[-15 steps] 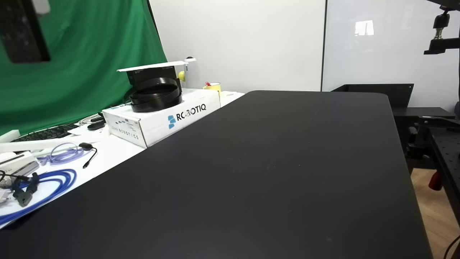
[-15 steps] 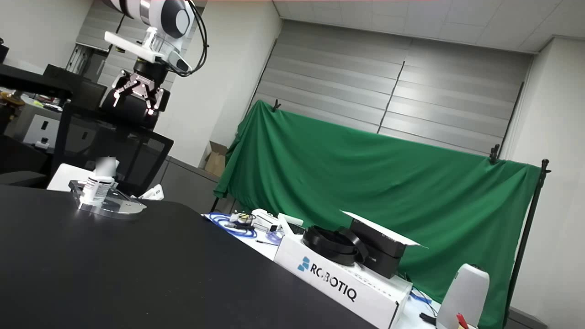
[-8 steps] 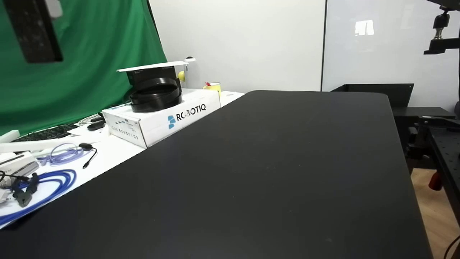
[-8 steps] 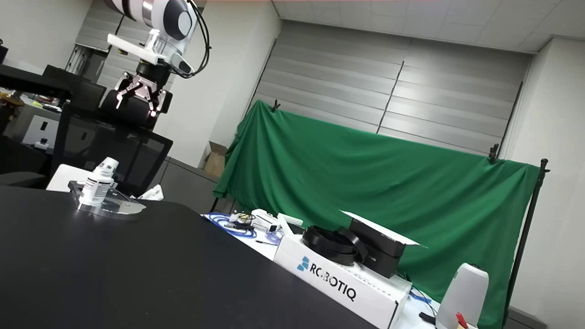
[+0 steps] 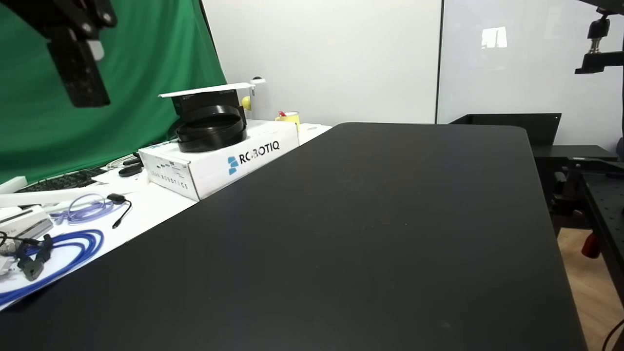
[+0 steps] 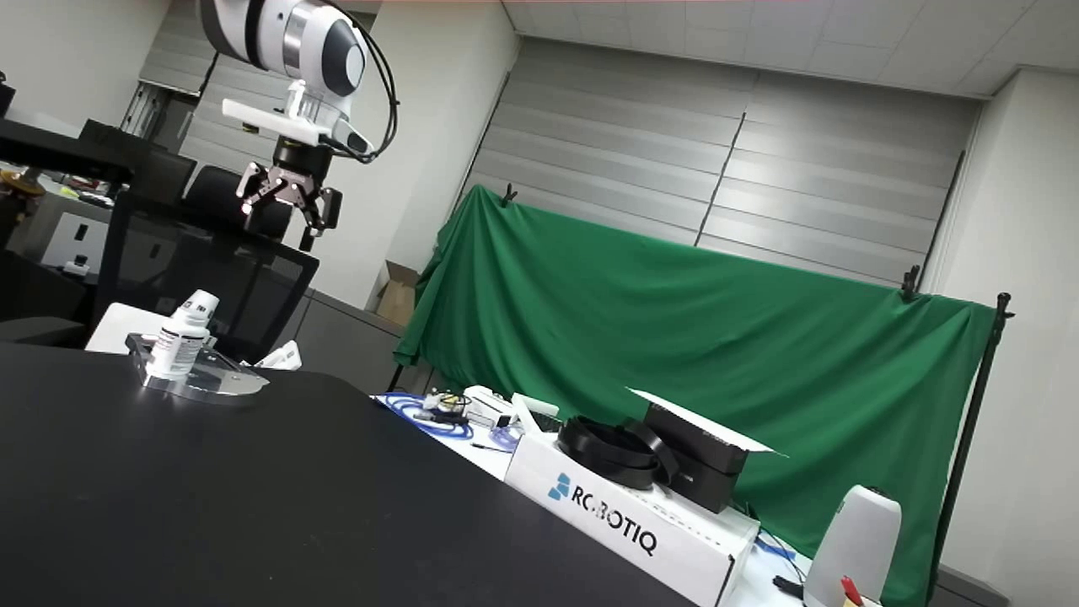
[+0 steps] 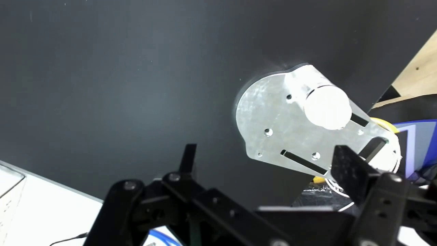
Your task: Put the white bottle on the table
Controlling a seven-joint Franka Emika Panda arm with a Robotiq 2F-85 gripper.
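The white bottle (image 6: 179, 347) with dark print and a white cap stands upright on a flat metal plate (image 6: 223, 384), which lies on the black table (image 6: 253, 497). In the wrist view I see the bottle (image 7: 327, 107) from above, mostly its cap, on the plate (image 7: 263, 106) near the table's edge. My gripper (image 7: 267, 153) is open with nothing between its fingers; the bottle is beyond the fingertips, towards the right finger. In an exterior view my gripper (image 6: 278, 232) hangs well above the bottle, a little to its right. Elsewhere only one finger (image 5: 80, 73) shows, and the bottle is out of view.
A white printed cardboard box (image 5: 246, 156) with black rings (image 5: 212, 129) on it stands on a white surface beside the table. Blue cables (image 5: 73, 253) lie on that surface. A black chair (image 6: 202, 270) is behind the bottle.
My gripper has moved right and down in both exterior views, and more of it shows at the upper left of one picture. The bottle and plate have not moved.
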